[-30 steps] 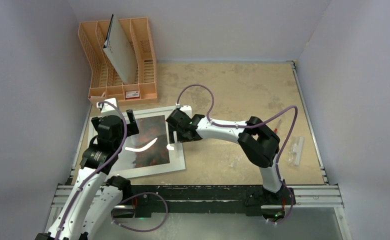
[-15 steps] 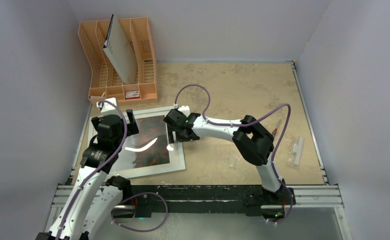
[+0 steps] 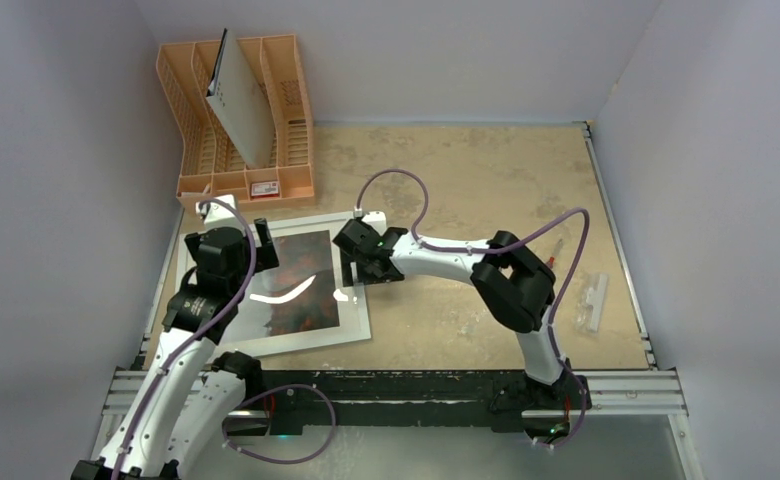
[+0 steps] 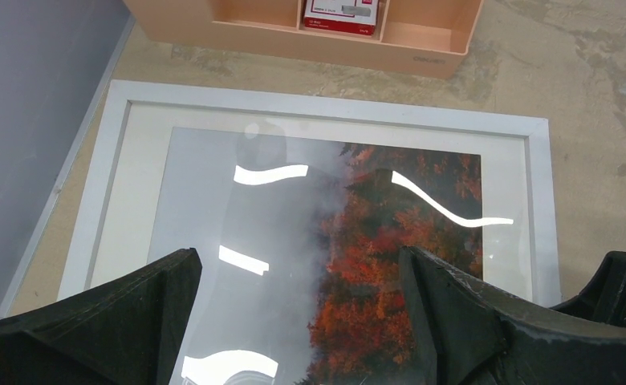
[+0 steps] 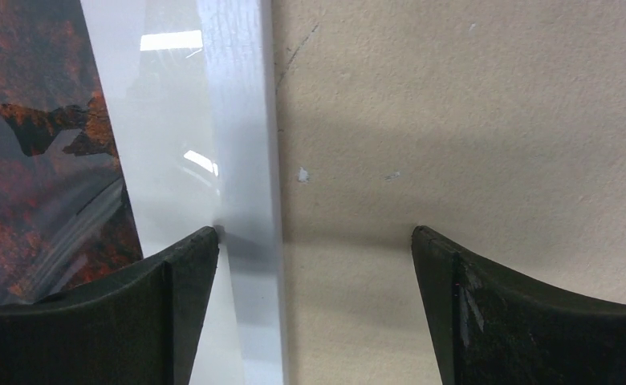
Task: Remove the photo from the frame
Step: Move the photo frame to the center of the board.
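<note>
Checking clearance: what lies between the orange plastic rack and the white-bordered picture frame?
Only a bare strip of tan tabletop, clearest in the left wrist view.

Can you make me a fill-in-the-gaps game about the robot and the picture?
1. The photo sits inside the white ___.
2. The left gripper and the right gripper both have ___ jaws.
3. The grey board leans in the orange ___.
Missing words: frame; open; rack.
</note>
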Action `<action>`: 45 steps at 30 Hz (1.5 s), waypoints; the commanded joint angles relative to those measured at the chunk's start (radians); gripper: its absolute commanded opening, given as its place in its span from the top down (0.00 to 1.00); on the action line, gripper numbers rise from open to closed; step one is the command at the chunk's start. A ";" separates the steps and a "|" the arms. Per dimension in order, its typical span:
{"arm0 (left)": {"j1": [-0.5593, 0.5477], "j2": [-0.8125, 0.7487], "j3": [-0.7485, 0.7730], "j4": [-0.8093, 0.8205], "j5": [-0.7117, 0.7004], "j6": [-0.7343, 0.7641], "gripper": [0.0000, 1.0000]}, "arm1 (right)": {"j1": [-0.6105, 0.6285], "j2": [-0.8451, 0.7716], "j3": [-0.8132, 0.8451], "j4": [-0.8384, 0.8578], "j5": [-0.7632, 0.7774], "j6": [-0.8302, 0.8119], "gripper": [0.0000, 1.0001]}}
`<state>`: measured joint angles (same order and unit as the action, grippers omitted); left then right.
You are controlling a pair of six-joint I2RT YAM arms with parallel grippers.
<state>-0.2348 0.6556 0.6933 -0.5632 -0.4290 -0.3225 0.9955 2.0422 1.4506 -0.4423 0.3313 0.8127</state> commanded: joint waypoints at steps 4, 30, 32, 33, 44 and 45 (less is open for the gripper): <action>0.009 0.012 0.008 0.013 0.006 -0.010 0.00 | -0.045 -0.045 -0.092 -0.027 0.040 0.024 0.09; 0.013 0.045 0.012 0.009 0.035 -0.012 0.00 | -0.322 -0.474 -0.578 0.085 0.118 0.059 0.08; 0.014 0.041 0.011 0.009 0.037 -0.011 0.00 | -0.323 -0.492 -0.567 0.082 0.118 0.034 0.07; 0.014 0.041 0.011 0.010 0.038 -0.010 0.00 | -0.323 -0.498 -0.558 0.083 0.118 0.012 0.07; 0.014 0.043 0.011 0.011 0.040 -0.010 0.00 | -0.404 -0.317 -0.309 0.076 0.043 -0.200 0.05; 0.014 0.044 0.011 0.011 0.042 -0.010 0.00 | -0.406 -0.295 -0.289 0.080 0.032 -0.209 0.05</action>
<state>-0.2291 0.7033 0.6933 -0.5644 -0.3962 -0.3233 0.6075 1.6852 1.0821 -0.3531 0.3969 0.6846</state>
